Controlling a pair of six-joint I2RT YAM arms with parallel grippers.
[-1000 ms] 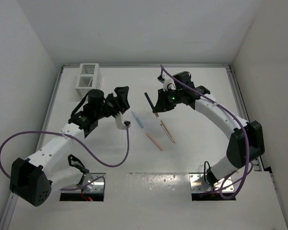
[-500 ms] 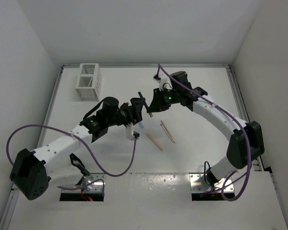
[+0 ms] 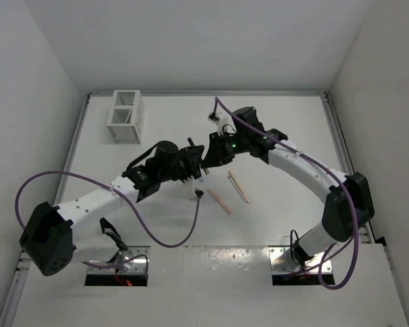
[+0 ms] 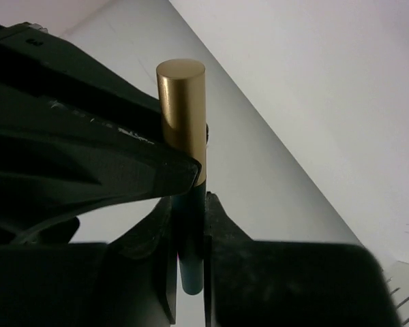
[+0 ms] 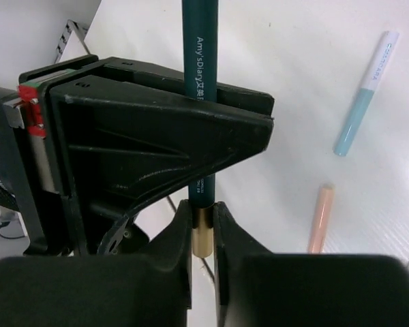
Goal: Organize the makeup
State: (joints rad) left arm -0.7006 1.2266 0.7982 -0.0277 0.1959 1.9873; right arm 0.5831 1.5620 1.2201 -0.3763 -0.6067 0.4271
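Note:
A dark teal makeup pencil (image 5: pixel 200 54) with a gold cap (image 4: pixel 183 102) hangs above the table's middle, held by both grippers. My right gripper (image 5: pixel 203 225) is shut on the gold end. My left gripper (image 4: pixel 189 231) is shut on the teal shaft, its black fingers (image 5: pixel 157 136) crossing right above the right ones. In the top view the two grippers meet tip to tip, left gripper (image 3: pixel 195 162), right gripper (image 3: pixel 210 154), and hide the pencil's middle. On the table lie a light blue stick (image 5: pixel 361 109), a salmon pink stick (image 3: pixel 219 201) and thin tan sticks (image 3: pixel 238 187).
A white slatted square box (image 3: pixel 125 116) stands at the back left of the table (image 3: pixel 286 136). White walls close in the left, back and right sides. Purple cables loop from both arms near the front.
My left arm swung right to the pencil held up by the right gripper, and its wide-open jaws closed on the shaft. The right gripper shifted slightly left.

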